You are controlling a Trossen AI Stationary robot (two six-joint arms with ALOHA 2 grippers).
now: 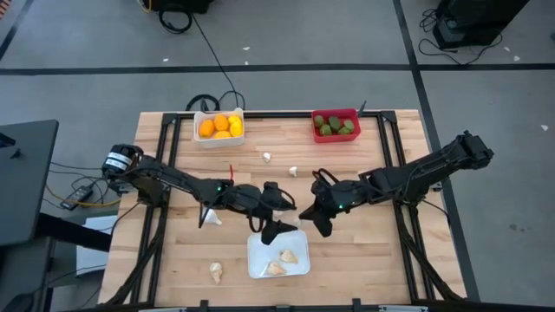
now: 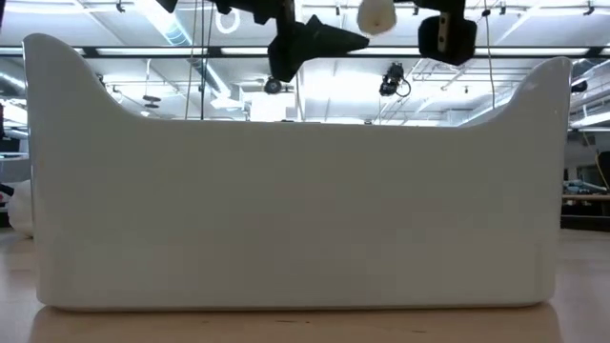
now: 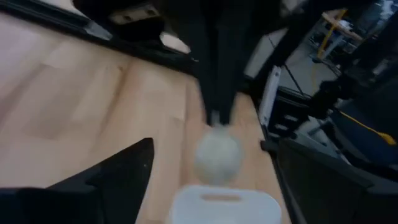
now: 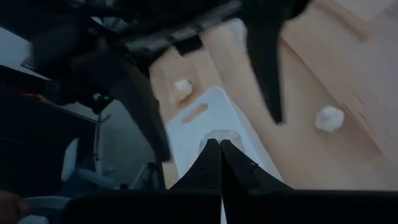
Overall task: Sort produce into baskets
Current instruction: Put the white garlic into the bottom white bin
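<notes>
My right gripper [image 1: 306, 214] is shut on a whitish garlic bulb [image 3: 217, 157], held over the far edge of the shallow white tray [image 1: 257, 260]. The bulb also shows in the low view [image 2: 376, 14] and in the right wrist view [image 4: 219, 137]. My left gripper [image 1: 274, 210] is open and empty just left of it, its fingers [image 3: 127, 168] wide apart. Two garlic bulbs [image 1: 283, 262] lie in the tray. Oranges fill the white bin [image 1: 218, 127], and green fruits fill the red bin [image 1: 336, 125]. My right gripper pinches the garlic bulb's top [image 4: 219, 139] between its two fingertips. The fingers slant down from the table's right side. The bulb hangs below the fingertips [image 3: 216, 115], lifted clear above the tray.
Loose garlic bulbs lie on the table: two at the far middle [image 1: 267, 157] [image 1: 293, 171], one left of the tray [image 1: 215, 272], one under my left arm [image 1: 212, 217]. The tray's wall [image 2: 295, 219] fills the low view.
</notes>
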